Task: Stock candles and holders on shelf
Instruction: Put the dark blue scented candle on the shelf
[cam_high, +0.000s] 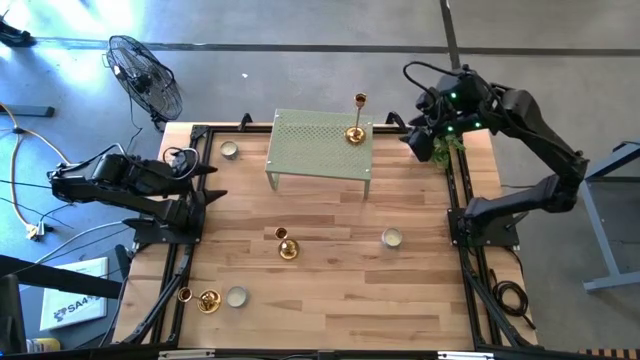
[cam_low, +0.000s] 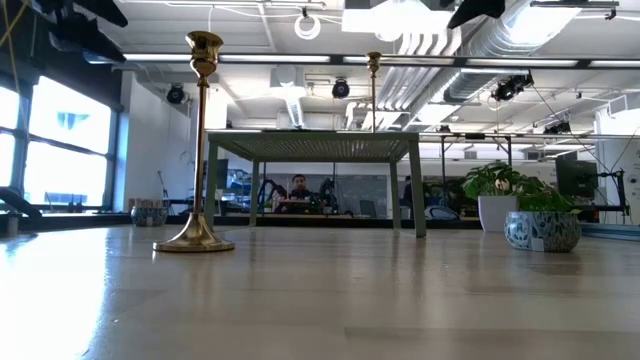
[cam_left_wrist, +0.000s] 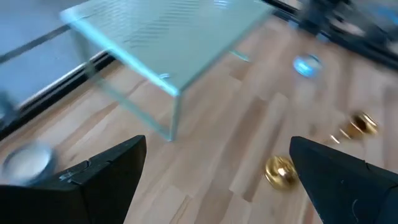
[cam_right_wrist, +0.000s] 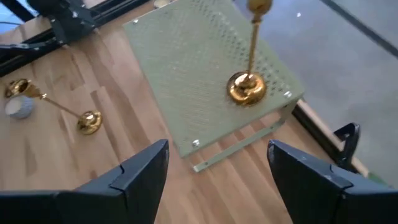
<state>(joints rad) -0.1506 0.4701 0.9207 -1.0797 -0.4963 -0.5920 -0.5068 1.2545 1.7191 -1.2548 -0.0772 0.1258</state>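
Empty and spread open, the right gripper (cam_right_wrist: 214, 180) is hanging just off the shelf (cam_high: 318, 150) beside the holder (cam_high: 355, 133) standing there, while the left gripper (cam_left_wrist: 214, 180), open, is waiting nearer the table's holders.

The only lettering is on a white box (cam_high: 72, 300) on the floor just left of the desk (cam_high: 330, 290), where "SAA" shows and the rest is too small to read.
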